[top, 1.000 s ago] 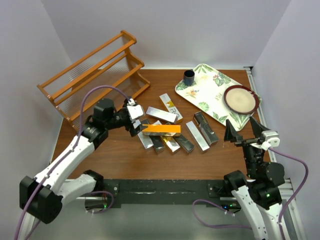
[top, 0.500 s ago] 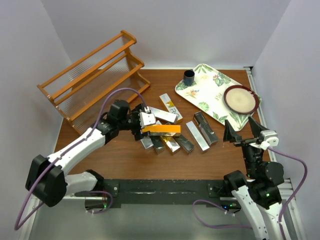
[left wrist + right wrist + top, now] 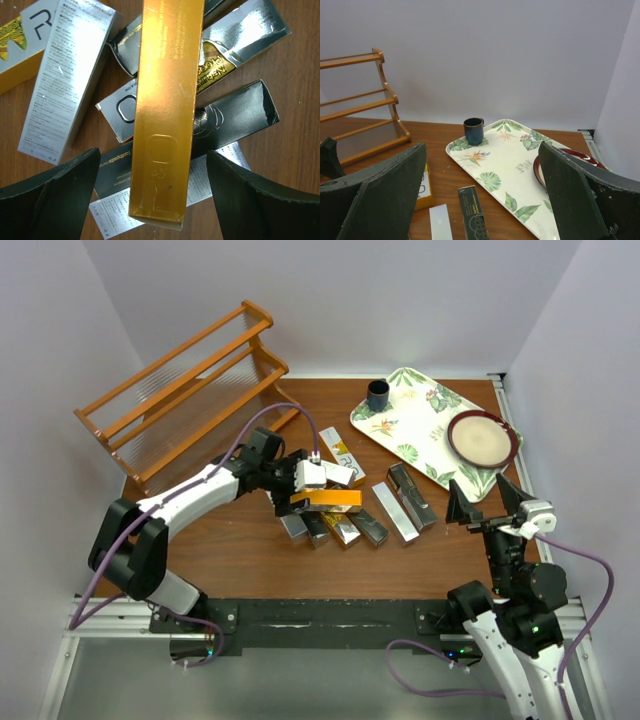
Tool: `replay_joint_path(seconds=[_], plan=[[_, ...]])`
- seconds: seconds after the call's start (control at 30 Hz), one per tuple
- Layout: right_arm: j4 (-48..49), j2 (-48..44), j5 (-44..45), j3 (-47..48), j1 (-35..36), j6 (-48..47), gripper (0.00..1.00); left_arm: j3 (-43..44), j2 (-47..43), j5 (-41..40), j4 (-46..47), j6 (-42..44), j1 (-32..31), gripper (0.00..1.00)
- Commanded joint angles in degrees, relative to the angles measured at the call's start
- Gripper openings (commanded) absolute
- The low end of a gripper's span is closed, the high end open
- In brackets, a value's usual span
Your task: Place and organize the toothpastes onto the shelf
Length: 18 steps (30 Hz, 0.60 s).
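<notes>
Lowered, the left gripper [image 3: 152, 165] has been set astride the glossy orange-gold toothpaste carton [image 3: 167, 100], jaws wide, so nothing's been grabbed for shelving yet.

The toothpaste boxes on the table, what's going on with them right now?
The left gripper hovers open over the pile of toothpaste cartons. Its jaws straddle the orange-gold carton that lies on top, without touching it. The right gripper hangs open near the table's right side, holding nothing. The shelf at the back left has no cartons on it yet.
</notes>
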Motion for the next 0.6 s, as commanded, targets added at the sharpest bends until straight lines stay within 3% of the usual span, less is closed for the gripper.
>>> replay_joint_path(seconds=[0.0, 0.43, 0.57], plan=[[1.35, -1.61, 1.53, -0.43, 0.17, -0.64, 0.99, 1.83, 0.86, 0.51, -1.7, 2.1, -1.38, 0.91], [1.27, -1.7, 1.79, -0.34, 0.26, -0.64, 0.99, 0.6, 1.92, -2.74, 0.5, 1.13, -2.96, 0.72], [1.18, -1.7, 1.79, -0.34, 0.26, -0.64, 0.98, 0.16, 1.48, -4.41, 1.29, -0.27, -3.58, 0.58]])
